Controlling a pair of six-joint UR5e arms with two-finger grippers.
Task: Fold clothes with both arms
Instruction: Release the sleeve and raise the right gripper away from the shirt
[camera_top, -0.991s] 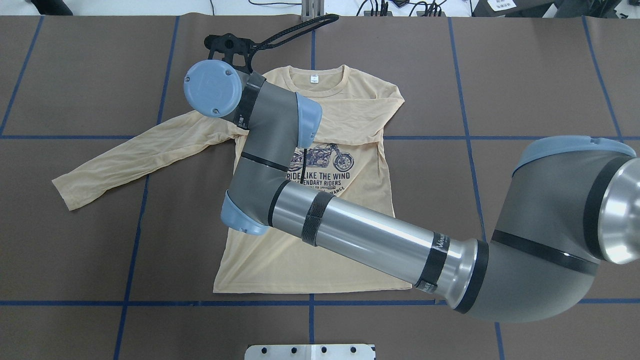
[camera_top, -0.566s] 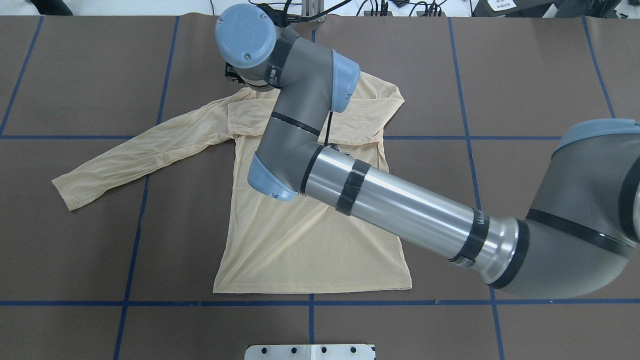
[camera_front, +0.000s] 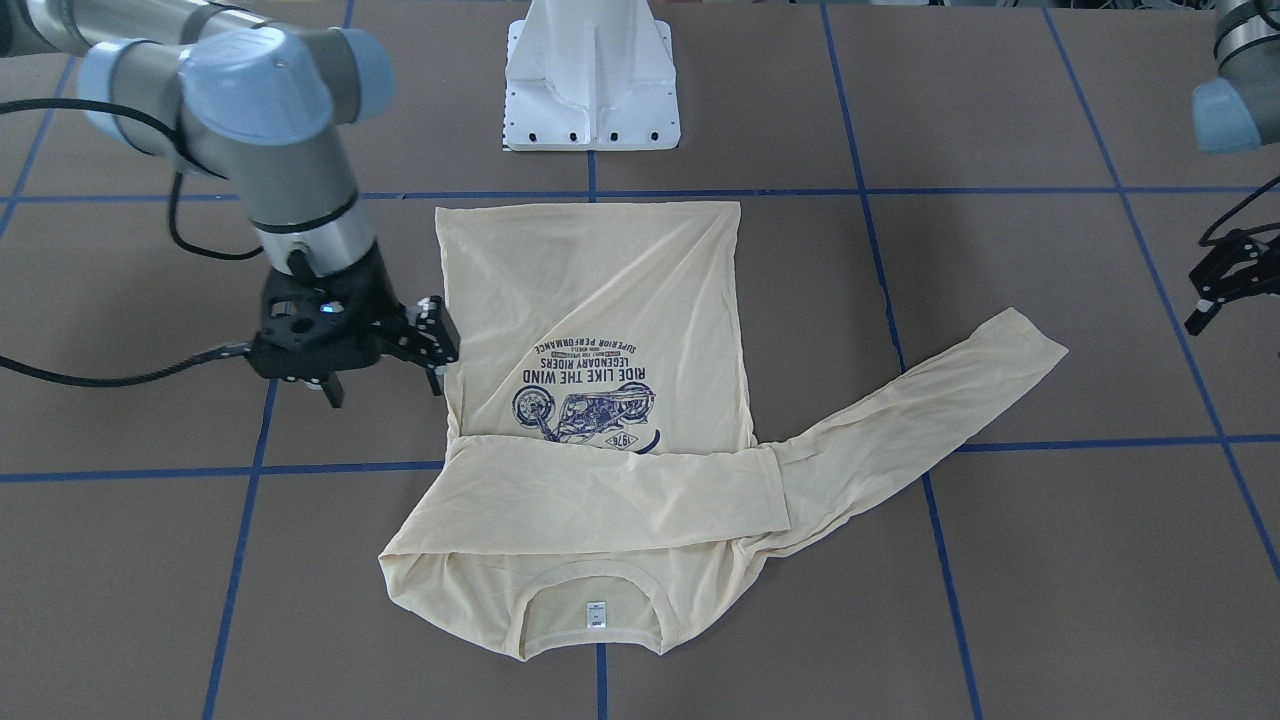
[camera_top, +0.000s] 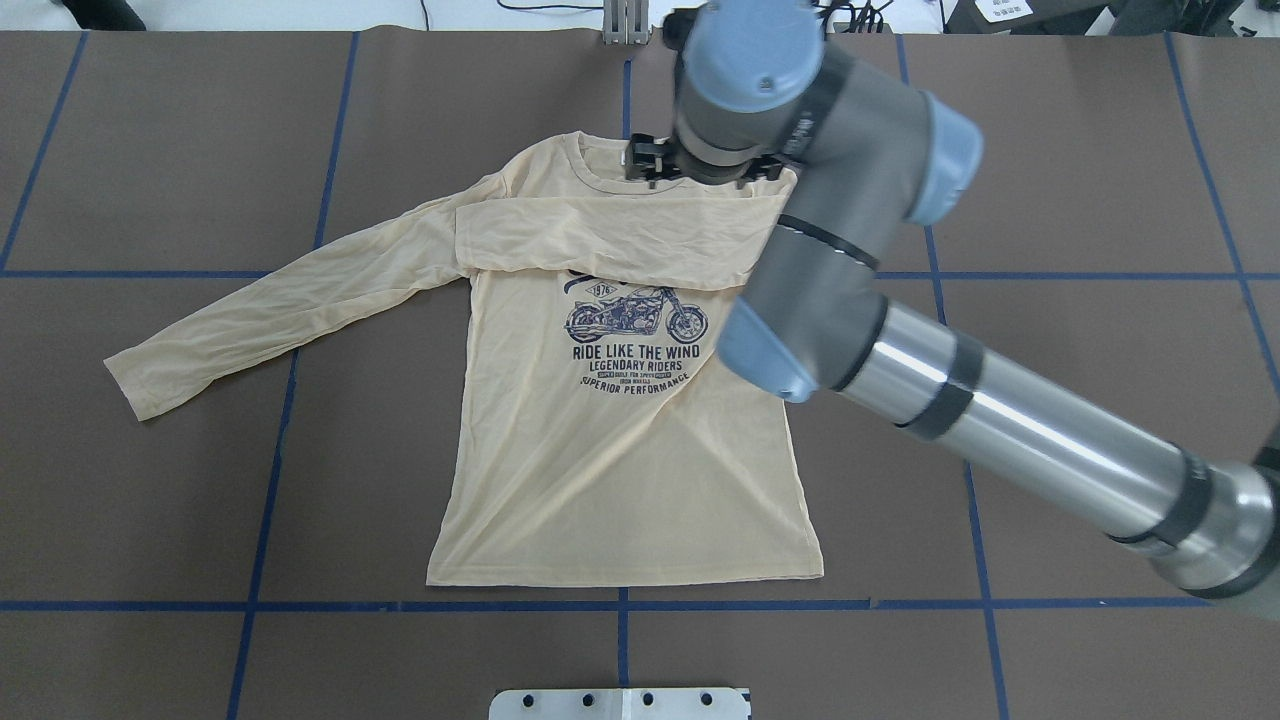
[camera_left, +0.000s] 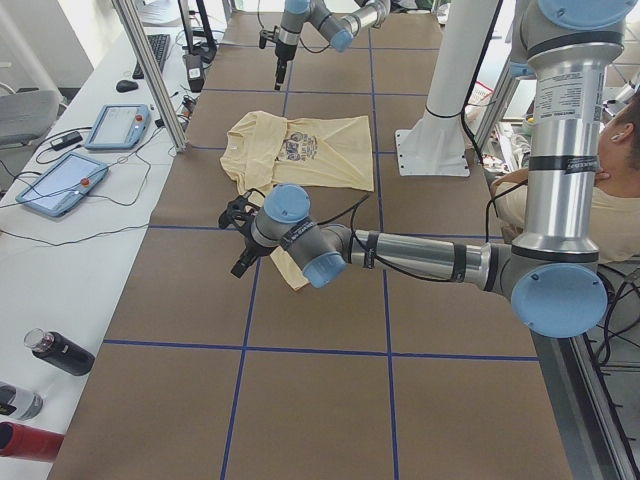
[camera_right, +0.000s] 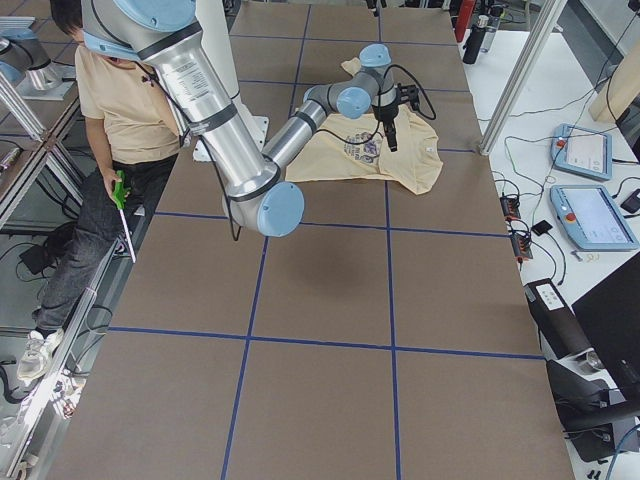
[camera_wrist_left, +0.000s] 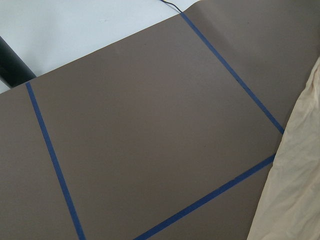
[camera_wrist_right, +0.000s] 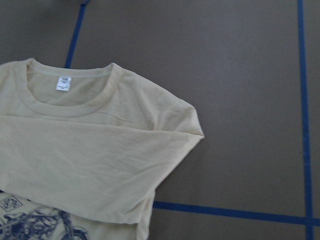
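Note:
The pale yellow long-sleeved shirt (camera_top: 620, 470) lies flat, print up, on the brown table. One sleeve (camera_top: 610, 240) is folded across the chest above the motorcycle print. The other sleeve (camera_top: 270, 310) stretches out flat toward the table's left. My right gripper (camera_front: 384, 388) hovers open and empty above the shirt's right shoulder. Its wrist view shows the collar with the neck label (camera_wrist_right: 63, 83) and the folded shoulder. My left gripper (camera_front: 1225, 290) hangs open and empty beyond the outstretched sleeve's cuff. Its wrist view shows bare table, a strip of sleeve (camera_wrist_left: 295, 195) and part of the white bench.
Blue tape lines grid the brown table. The white pedestal base (camera_front: 592, 80) stands just past the shirt's hem. A seated person (camera_right: 110, 100) is behind the robot. Tablets (camera_left: 60, 180) and bottles (camera_left: 60, 352) lie on the white bench along the table's far side.
My right arm has swung from over the shirt's left shoulder across the collar to its right shoulder. The shirt, with one sleeve folded over, has stayed put.

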